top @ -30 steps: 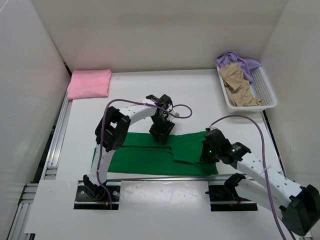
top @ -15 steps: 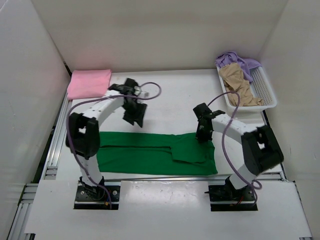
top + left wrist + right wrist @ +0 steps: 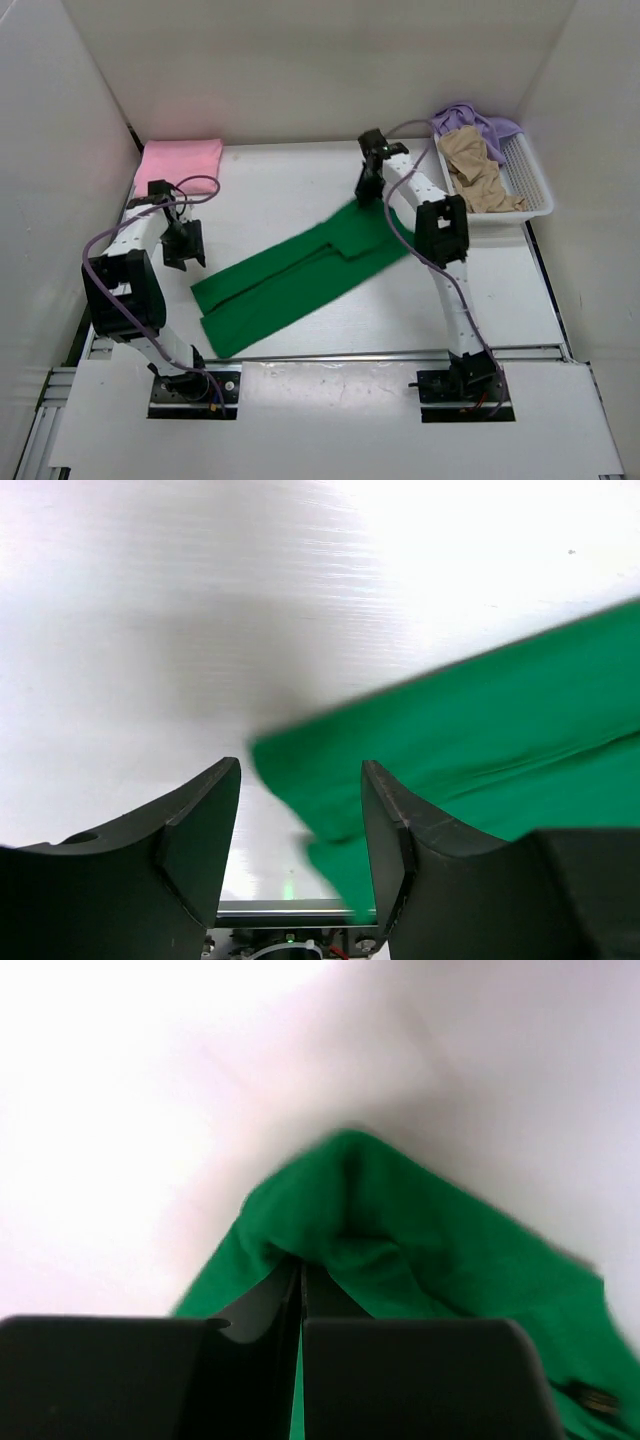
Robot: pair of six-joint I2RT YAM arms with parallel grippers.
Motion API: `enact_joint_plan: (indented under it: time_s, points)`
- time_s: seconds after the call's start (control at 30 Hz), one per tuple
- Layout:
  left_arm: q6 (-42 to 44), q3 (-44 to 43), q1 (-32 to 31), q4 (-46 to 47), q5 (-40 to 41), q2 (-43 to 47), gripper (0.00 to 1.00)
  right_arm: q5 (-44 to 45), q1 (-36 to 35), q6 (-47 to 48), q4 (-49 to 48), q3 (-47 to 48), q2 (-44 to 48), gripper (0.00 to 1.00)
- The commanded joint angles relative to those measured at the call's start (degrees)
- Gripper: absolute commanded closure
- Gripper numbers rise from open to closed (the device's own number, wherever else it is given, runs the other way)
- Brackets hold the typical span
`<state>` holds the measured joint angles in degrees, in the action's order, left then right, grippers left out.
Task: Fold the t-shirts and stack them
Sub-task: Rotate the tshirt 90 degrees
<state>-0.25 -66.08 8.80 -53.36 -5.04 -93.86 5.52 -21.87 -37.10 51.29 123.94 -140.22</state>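
The white tabletop point(image 3: 290, 185) carries the green t-shirt point(image 3: 300, 275), folded into a long, narrow band. It lies diagonally from near the left edge toward the far right, with a seam line running along its middle. The white mesh basket point(image 3: 538, 190) in the far right corner holds the crumpled tan t-shirt point(image 3: 478, 170) and the lavender t-shirt point(image 3: 470, 118). The pink t-shirt point(image 3: 178, 166) sits neatly folded in the far left corner. The right gripper point(image 3: 368, 185) is pinched tight on the green band's bunched far end. The left gripper point(image 3: 183, 250) hangs with its fingers apart and empty, by the left edge, just beside the band's near end.

Blur and cut-offs
The green shirt point(image 3: 420, 1250) is blurred in both wrist views and runs off their right edges; the tan shirt point(image 3: 476, 166) covers much of the lavender shirt point(image 3: 497, 126).
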Motion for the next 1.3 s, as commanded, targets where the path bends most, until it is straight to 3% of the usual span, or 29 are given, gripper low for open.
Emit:
enact_joint_plan:
  time_s: [0.0, 0.1, 0.13, 0.27, 0.47, 0.7, 0.77, 0.87, 0.97, 1.0, 1.03, 1.07, 1.1, 1.17, 1.27]
  points:
    - [0.25, 0.25, 1.92, 0.55, 0.82, 3.33, 0.38, -7.50, 0.51, -3.66, -10.67, 26.78, -6.39, 1.00]
    - [0.25, 1.31, 2.97, 0.54, 0.82, 3.86, 0.38, -6.32, 0.51, -6.49, -29.94, 4.09, 6.34, 1.00]
    - [0.25, 2.09, 2.98, 0.54, 0.82, 3.86, 0.38, -4.92, 0.51, -5.80, -30.02, -0.41, 8.19, 1.00]
    - [0.25, 3.77, 2.98, 1.59, -1.11, 3.25, 0.38, -2.62, 0.51, 0.44, -24.32, -1.85, 11.89, 0.98]
    - [0.25, 4.29, 2.98, 1.60, -2.87, 1.66, 0.38, -2.89, 0.51, -2.18, -19.57, -11.52, 12.88, 1.00]
    - [0.25, 4.30, 2.45, 4.14, 0.37, 13.69, 0.31, -0.78, 1.74, -10.79, -11.83, -10.91, 7.95, 1.00]
    - [0.25, 2.99, 3.84, 5.46, 0.91, 18.88, 0.00, 0.72, 2.27, -12.64, -9.37, -10.91, 7.33, 1.00]
    - [0.25, 0.44, 6.39, 5.99, 0.30, 22.84, 0.00, -0.15, 2.88, -14.40, -9.36, -9.34, 4.09, 1.00]
    - [0.25, -3.95, 8.51, 4.41, -2.08, 24.16, 0.00, -4.27, 4.90, -15.89, -8.66, 2.49, -3.98, 1.00]
    - [0.25, -6.75, 8.52, 3.71, -2.08, 24.17, 0.00, -6.38, 6.30, -17.98, -9.36, 11.93, -9.75, 1.00]
    - [0.25, -8.43, 8.52, 2.57, -2.08, 24.17, 0.00, -9.53, 7.18, -19.66, -11.63, 15.42, -12.50, 1.00]
    - [0.25, -10.10, 8.52, 0.65, -0.69, 23.56, 0.00, -17.22, 8.58, -22.29, -21.92, 17.11, -14.62, 1.00]
    - [0.25, -11.94, 8.52, -0.59, -0.07, 22.68, 0.00, -19.47, 8.60, -25.79, -28.54, 17.12, -16.99, 1.00]
    - [0.25, -18.36, 8.52, -3.31, 1.86, 22.15, 0.00, -18.80, 9.12, -33.20, -44.69, 19.21, -18.15, 1.00]
    - [0.25, -23.73, 8.52, -5.87, 2.49, 21.35, 0.00, -15.19, 8.60, -30.94, -55.56, 21.34, -15.46, 1.00]
